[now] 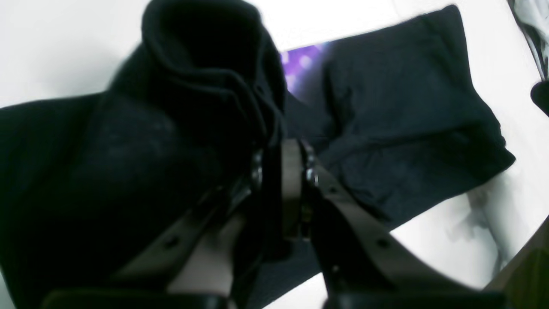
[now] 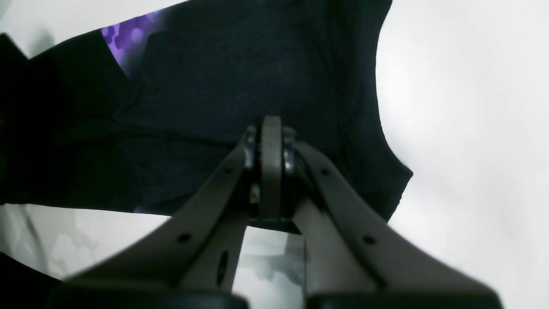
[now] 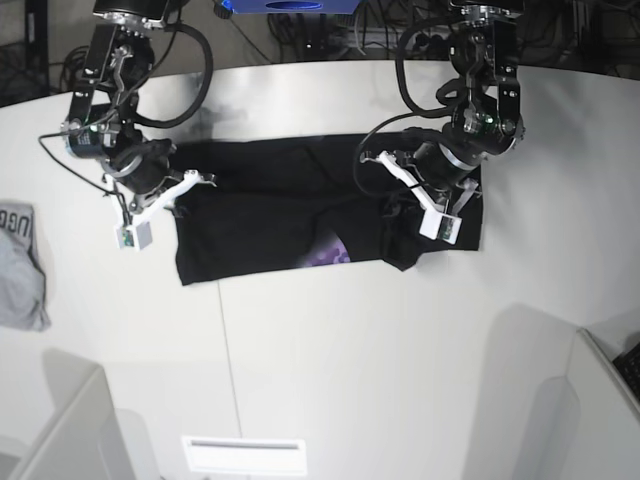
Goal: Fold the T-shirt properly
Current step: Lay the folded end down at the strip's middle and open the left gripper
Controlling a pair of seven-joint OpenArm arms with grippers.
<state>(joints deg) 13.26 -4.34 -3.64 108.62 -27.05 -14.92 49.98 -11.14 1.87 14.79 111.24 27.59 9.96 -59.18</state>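
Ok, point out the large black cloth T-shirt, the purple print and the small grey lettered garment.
Black cloth T-shirt [image 3: 260,200], base view: flat middle of the cloth.
Purple print [image 3: 328,254], base view: patch at the shirt's near edge.
Grey lettered garment [image 3: 18,270], base view: its middle, at the table's left edge.

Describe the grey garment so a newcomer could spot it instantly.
Start from the white table and the wide black T-shirt spread across its middle between the two arms. Go to the table's far left edge in the base view: the grey garment lies there crumpled, apart from the shirt. It is small, light grey and bears dark lettering.
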